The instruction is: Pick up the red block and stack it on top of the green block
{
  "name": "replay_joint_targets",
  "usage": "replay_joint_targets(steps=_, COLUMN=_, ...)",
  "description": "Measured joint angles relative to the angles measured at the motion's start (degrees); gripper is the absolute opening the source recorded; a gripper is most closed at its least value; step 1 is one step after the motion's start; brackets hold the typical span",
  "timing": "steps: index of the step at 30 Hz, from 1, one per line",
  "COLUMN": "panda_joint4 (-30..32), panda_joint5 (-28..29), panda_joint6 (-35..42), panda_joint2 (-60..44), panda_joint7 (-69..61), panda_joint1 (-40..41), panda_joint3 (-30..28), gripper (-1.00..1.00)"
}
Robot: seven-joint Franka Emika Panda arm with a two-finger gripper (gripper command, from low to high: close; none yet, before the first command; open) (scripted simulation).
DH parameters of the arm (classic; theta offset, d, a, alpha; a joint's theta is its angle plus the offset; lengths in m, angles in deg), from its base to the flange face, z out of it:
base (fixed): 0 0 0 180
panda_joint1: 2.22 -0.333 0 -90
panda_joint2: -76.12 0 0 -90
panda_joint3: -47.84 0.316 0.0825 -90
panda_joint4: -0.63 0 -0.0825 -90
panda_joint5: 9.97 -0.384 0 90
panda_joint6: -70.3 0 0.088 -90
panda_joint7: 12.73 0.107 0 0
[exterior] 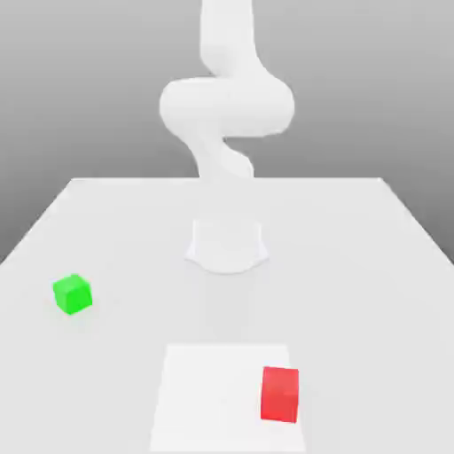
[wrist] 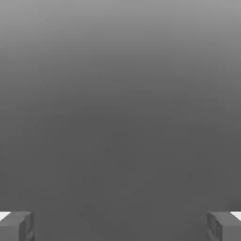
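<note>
The red block (exterior: 280, 395) is a small matte cube near the front of the white table (exterior: 372, 266), toward the exterior view's right. It overlaps the right part of a paler rectangular patch (exterior: 213, 399). On the exterior view's left, farther back, stands the green block (exterior: 72, 293), about the same size and well apart from the red one. In the hand view my gripper (wrist: 120, 228) is open. Its two grey fingertips (wrist: 16, 227) sit wide apart at the picture's corners, with nothing between them and plain grey beyond.
The white arm (exterior: 226, 102) rises from its round base (exterior: 227, 246) at the table's middle and curls overhead. The table's back edge (exterior: 227, 180) runs behind the base.
</note>
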Motion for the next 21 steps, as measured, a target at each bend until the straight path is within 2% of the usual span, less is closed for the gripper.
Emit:
replay_joint_targets(steps=13, panda_joint4=7.76, panda_joint5=-1.53, panda_joint6=-10.67, panda_joint2=-22.64, panda_joint7=-32.56, panda_joint1=-11.69, panda_joint3=-7.32, gripper=0.0)
replay_joint_targets(steps=21, panda_joint4=12.47, panda_joint5=-3.66, panda_joint6=-17.14, panda_joint2=-36.51, panda_joint7=-53.21, panda_joint1=-16.04, panda_joint3=-8.89, gripper=0.0)
